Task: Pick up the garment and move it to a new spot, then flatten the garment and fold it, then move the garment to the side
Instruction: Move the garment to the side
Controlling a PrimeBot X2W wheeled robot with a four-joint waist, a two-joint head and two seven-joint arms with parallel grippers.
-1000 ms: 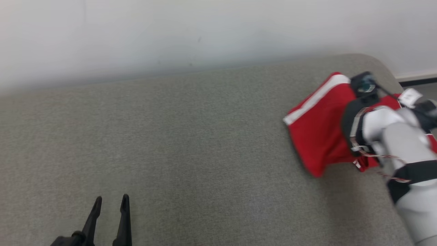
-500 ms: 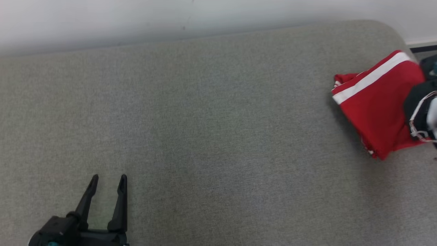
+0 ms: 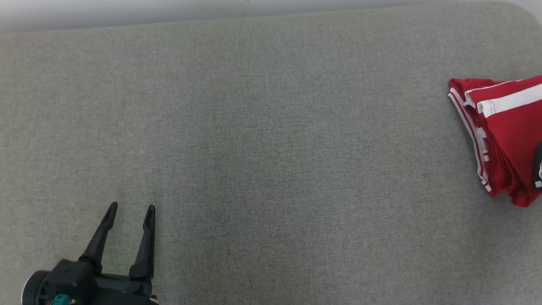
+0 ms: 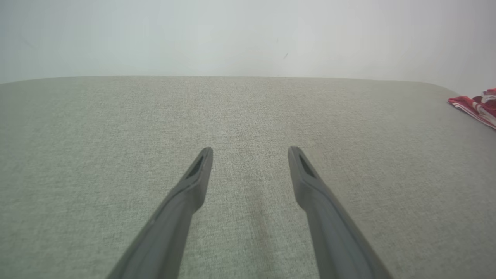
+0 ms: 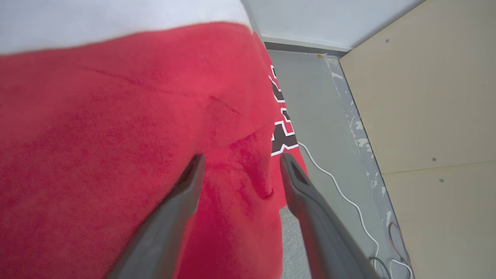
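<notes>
"Right pincer [image 5: 242, 157]: what do we enter?"

"Fingers spread, nothing pinched, poised directly over the red garment [image 5: 116, 135]. Left pincer [image 3: 131, 207]: likewise spread, empty."

"Garment's place?"

"Folded, at the far right edge of the grey surface [image 3: 271, 148], well apart from our left pincer, lying to its right. Its visible folded edge runs away from us; the rest is cut off. We judge the right pincer much nearer."
</notes>
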